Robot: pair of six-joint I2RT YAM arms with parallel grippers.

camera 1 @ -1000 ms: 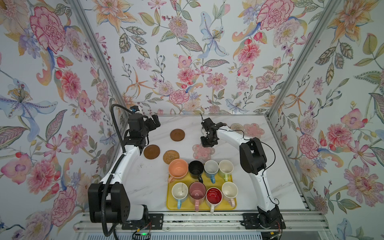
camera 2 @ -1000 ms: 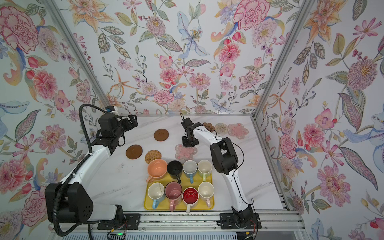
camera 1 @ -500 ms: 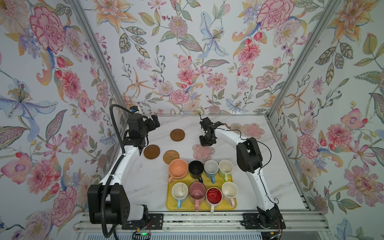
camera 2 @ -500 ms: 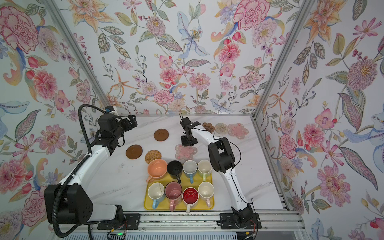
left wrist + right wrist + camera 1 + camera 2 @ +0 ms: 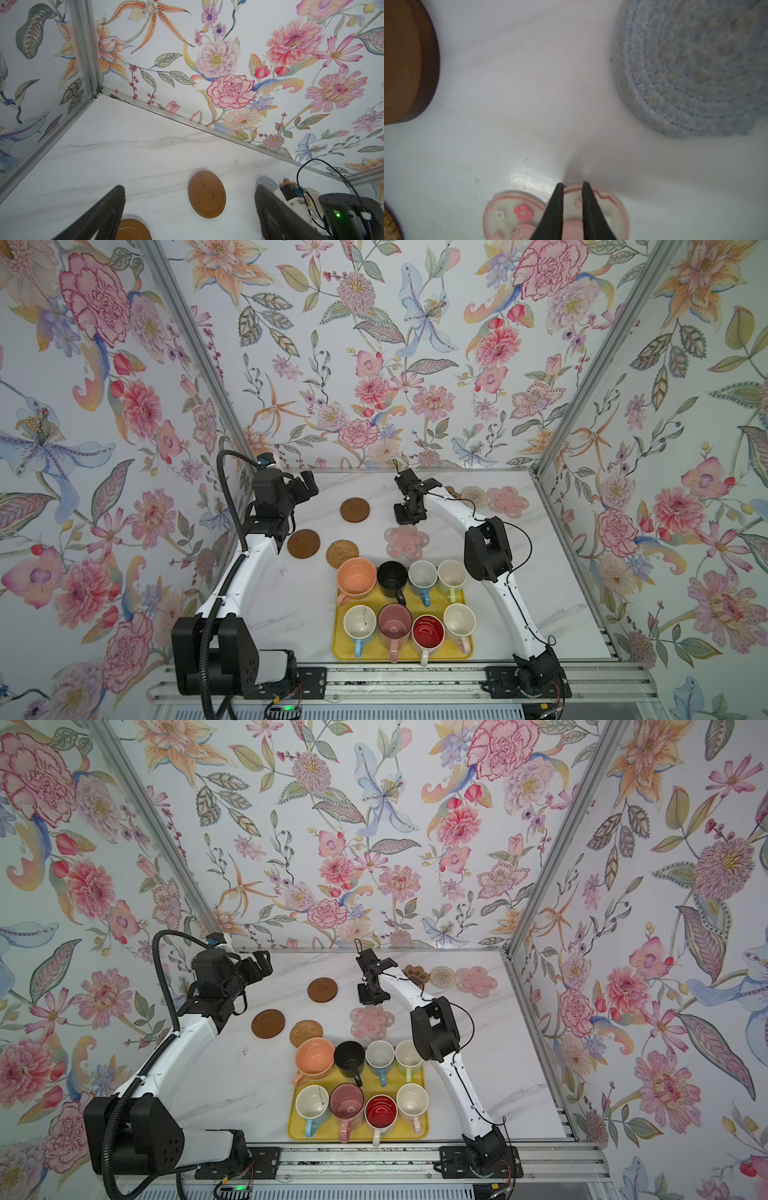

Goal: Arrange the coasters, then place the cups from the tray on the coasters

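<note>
The right claw [image 5: 572,184] is held, jaws nearly together, over the far petal of a pink flower coaster [image 5: 406,540] lying just behind the tray [image 5: 340,649], while the left claw [image 5: 310,487] is hanging spread wide. Coaster arranging is under way, with all the cups [image 5: 392,578] sitting on the tray. The next move is likely calling for dragging or lifting this coaster to an open spot.

Robot lab test cell: floral-print wall panels [image 5: 374,364] in aluminium extrusion frame [image 5: 586,377], white marble-look surface [image 5: 299,614], two black-and-white robot arms [image 5: 245,572] bolted to aluminium rail [image 5: 395,680] at 6 o'clock.
</note>
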